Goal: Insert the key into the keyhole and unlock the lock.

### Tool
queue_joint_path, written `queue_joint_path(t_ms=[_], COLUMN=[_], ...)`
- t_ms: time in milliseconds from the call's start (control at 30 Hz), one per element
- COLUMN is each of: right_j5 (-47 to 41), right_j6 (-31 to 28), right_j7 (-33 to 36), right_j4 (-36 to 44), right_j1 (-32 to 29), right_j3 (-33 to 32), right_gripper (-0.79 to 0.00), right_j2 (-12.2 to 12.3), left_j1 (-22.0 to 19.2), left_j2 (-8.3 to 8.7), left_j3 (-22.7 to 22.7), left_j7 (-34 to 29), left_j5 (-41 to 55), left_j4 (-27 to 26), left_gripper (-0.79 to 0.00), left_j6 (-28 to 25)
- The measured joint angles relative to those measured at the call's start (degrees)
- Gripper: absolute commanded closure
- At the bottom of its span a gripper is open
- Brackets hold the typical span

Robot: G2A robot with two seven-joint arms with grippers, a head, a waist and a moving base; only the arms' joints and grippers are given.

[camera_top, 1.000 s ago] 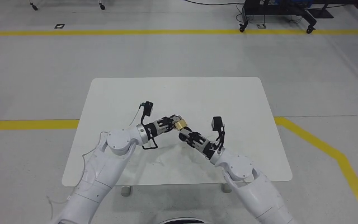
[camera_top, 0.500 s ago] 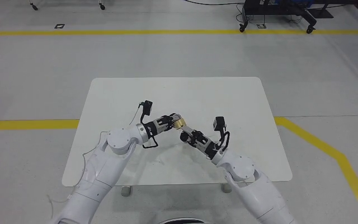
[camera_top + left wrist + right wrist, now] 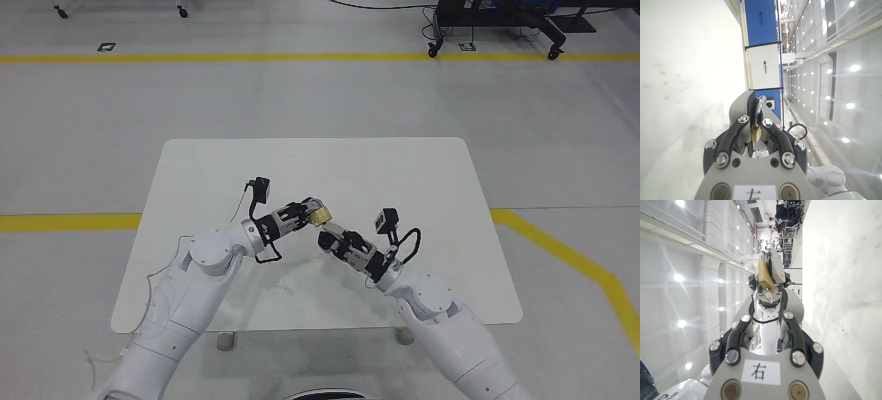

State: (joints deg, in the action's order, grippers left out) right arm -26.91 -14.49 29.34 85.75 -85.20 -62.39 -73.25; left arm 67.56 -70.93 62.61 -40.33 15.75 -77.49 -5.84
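Left gripper (image 3: pixel 300 215) is closed on the brass lock (image 3: pixel 319 213), whose shackle is pinched between the fingers, and the lock is held above the middle of the white table (image 3: pixel 420 170). Right gripper (image 3: pixel 771 303) is seen with its fingers spread just beside the lock's lower end. The key (image 3: pixel 769 297) is seated in the keyhole and appears to be touched by neither finger. A white label (image 3: pixel 754 193) bearing one dark character is fixed to the left gripper's housing, and a matching label (image 3: pixel 761 371) to the right one. Small print is carried by a blue and white panel (image 3: pixel 763 70) in the background. Compared with one second ago, the lock has been shifted slightly away from the robot. The right gripper, against the lock half a second ago, has been opened partway, so a small gap is seen in the top view.
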Motion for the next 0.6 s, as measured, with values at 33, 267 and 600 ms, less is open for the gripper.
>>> queue_joint_path(t_ms=[33, 267, 600], right_j5=[-0.93, -6.44, -23.80], right_j6=[0.03, 0.06, 5.01], right_j7=[0.23, 2.07, 11.59], right_j4=[-0.45, -2.21, -3.33], right_j1=[0.28, 1.15, 0.74], right_j3=[0.13, 0.28, -1.28], right_gripper=[-0.086, 0.000, 0.000], right_j2=[-0.09, -0.49, -0.82], left_j1=[0.05, 0.31, 1.03], left_j2=[0.00, 0.06, 0.10], left_j3=[0.11, 0.47, 0.69], left_j7=[-0.08, -0.37, -0.58], left_j5=[0.24, 0.71, 0.04], left_j4=[-0.04, -0.27, -1.27], left_gripper=[0.000, 0.000, 0.000], left_j6=[-0.28, -1.50, -8.14])
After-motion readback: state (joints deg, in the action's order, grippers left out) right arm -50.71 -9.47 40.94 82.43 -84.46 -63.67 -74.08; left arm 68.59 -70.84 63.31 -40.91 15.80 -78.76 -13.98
